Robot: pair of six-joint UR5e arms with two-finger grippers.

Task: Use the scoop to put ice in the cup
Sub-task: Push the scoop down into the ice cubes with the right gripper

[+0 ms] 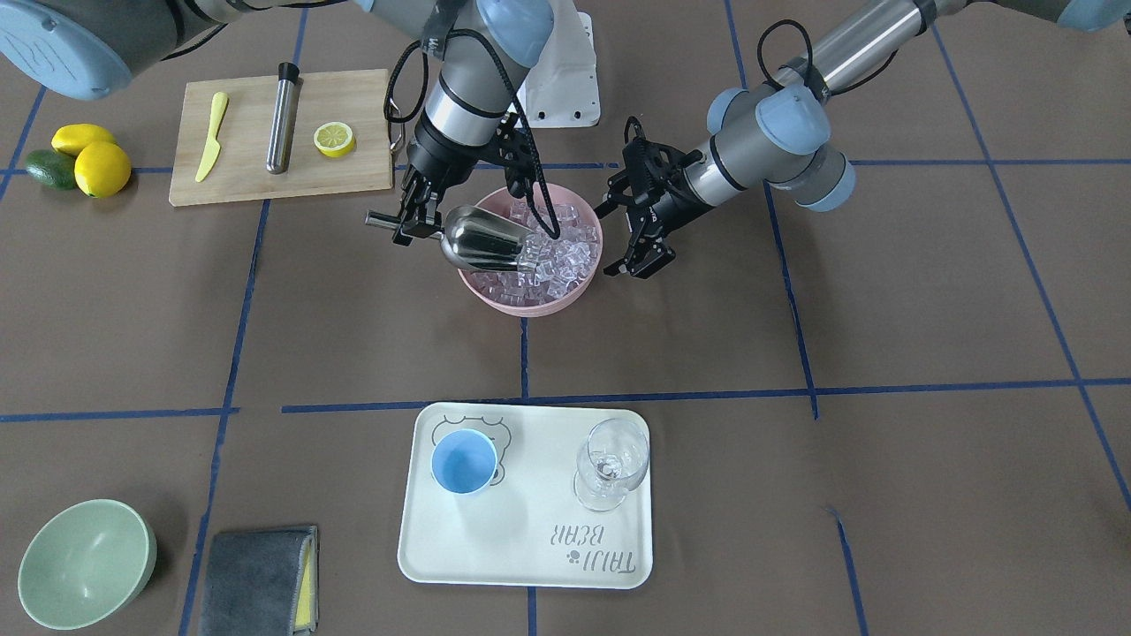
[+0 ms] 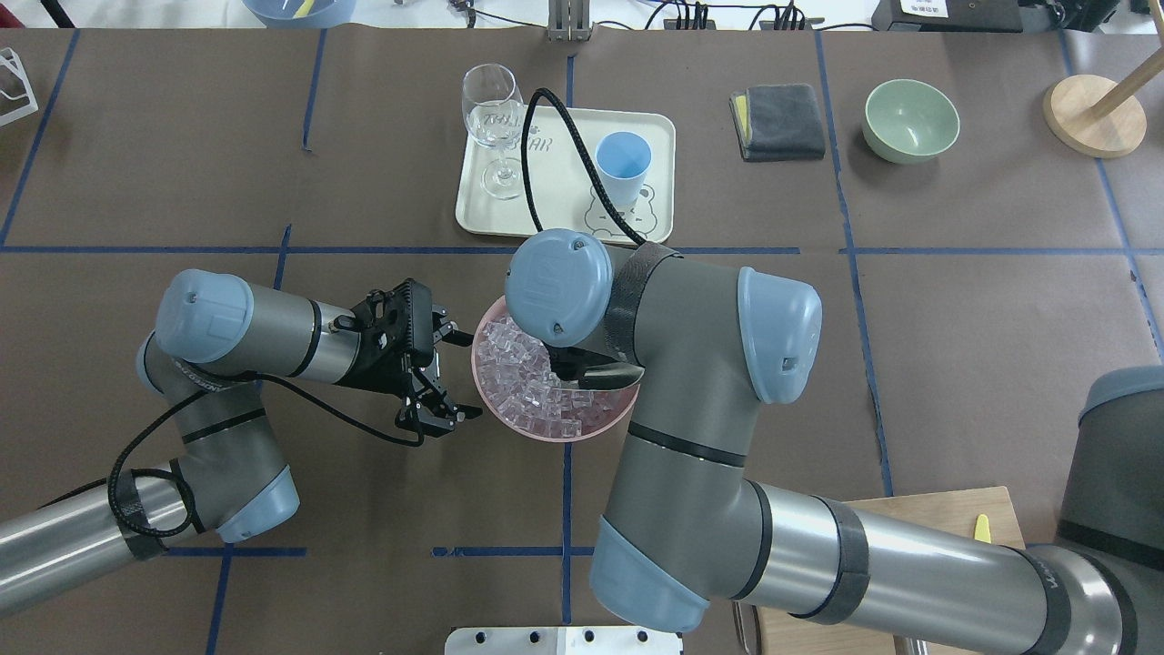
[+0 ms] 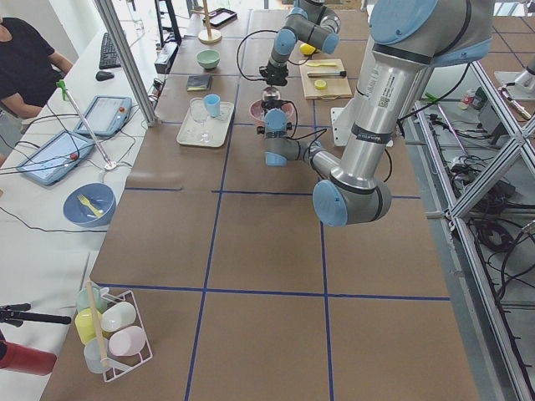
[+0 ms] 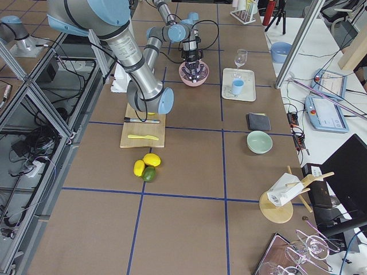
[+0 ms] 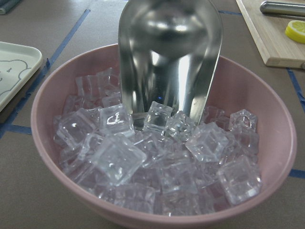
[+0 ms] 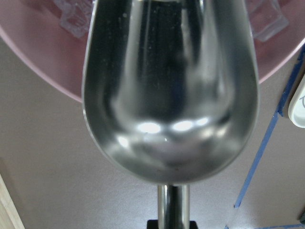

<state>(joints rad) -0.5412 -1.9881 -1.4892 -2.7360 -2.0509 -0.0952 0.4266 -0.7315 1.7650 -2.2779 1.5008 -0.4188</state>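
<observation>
The shiny stainless-steel scoop (image 1: 484,240) lies over the near-right part of the round pink bowl (image 1: 530,306), close to the middle of the table. Its long axis runs across the table. The thin straight handle points to the robot's right and the open mouth to its left. The trough tips down, so the front lip touches the ice (image 5: 167,157), a heap of small clear cubes that fills the bowl. We cannot tell whether any cubes lie inside the trough.

The right gripper (image 1: 413,224) is closed on the handle, near the trough. The left gripper (image 2: 457,377) holds nothing. Its fingers are spread wide just beside the bowl's rim on the robot's left, and we cannot tell whether they touch it.

The small light-blue cup (image 1: 464,461) stands upright on the cream rectangular tray (image 1: 530,552), well apart from the bowl on the side away from the robot. A clear stemmed wine glass (image 1: 611,459) stands on the same tray.

In the overhead view the right arm's wrist covers the gripper and most of the scoop. In the right wrist view the trough fills the upper middle of the frame and the fingers are cut off. Both side views show the bowl too small for detail.
</observation>
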